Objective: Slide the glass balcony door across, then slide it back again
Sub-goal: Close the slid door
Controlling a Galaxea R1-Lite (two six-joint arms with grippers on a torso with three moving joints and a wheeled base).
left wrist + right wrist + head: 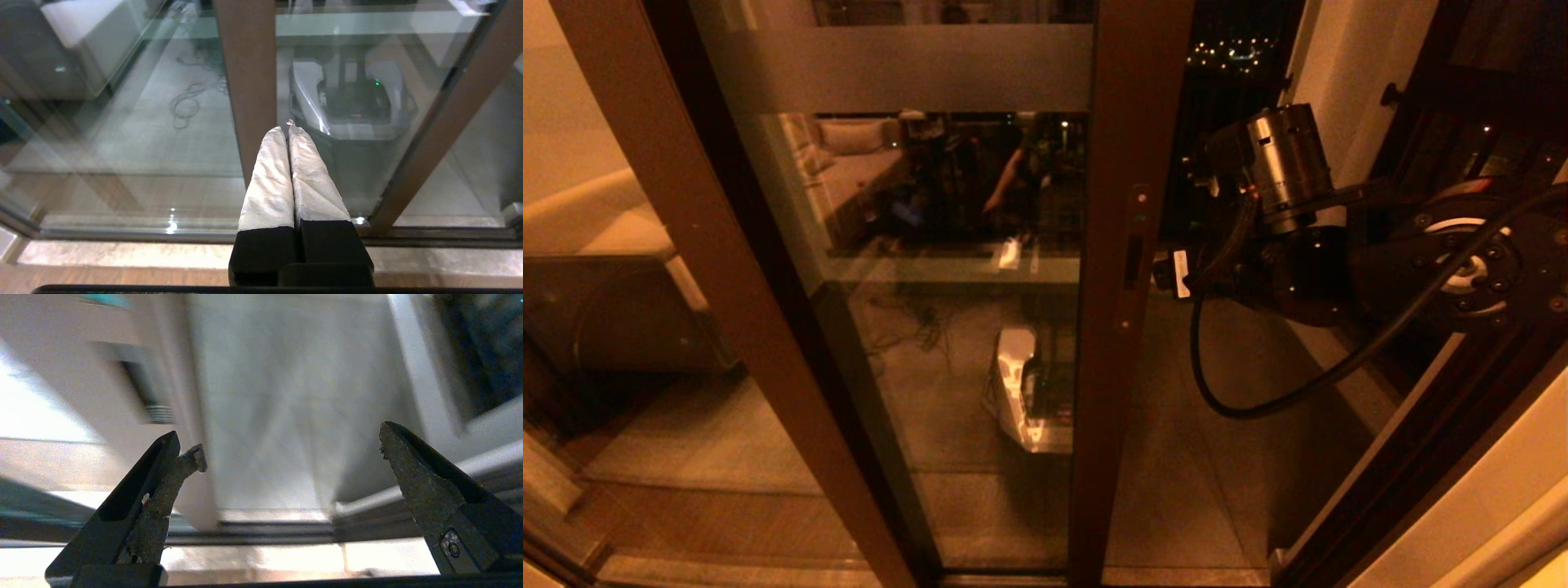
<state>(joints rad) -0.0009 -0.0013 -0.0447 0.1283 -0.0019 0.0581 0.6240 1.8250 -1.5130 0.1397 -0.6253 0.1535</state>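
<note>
The glass balcony door [947, 245] fills the middle of the head view, with a frosted band [907, 69] across its top and a thinner strip at mid height. Its brown edge stile [1123, 367] carries a dark lock recess [1134, 261]. To the right of the stile is an open gap. My right arm [1282, 237] reaches into that gap, close beside the stile. My right gripper [291, 443] is open and holds nothing. My left gripper [286, 128] is shut and empty, its white-wrapped fingers [269, 179] pointing at the door glass [359, 155] near a brown stile [245, 81].
Another brown frame [686, 245] slants down the left. Behind the gap lie the balcony floor [1176, 457] and a white wall [1339, 82]. The dark door jamb [1413, 457] runs down the right. The floor track [278, 531] lies below the right gripper. A black cable [1258, 400] hangs from the right arm.
</note>
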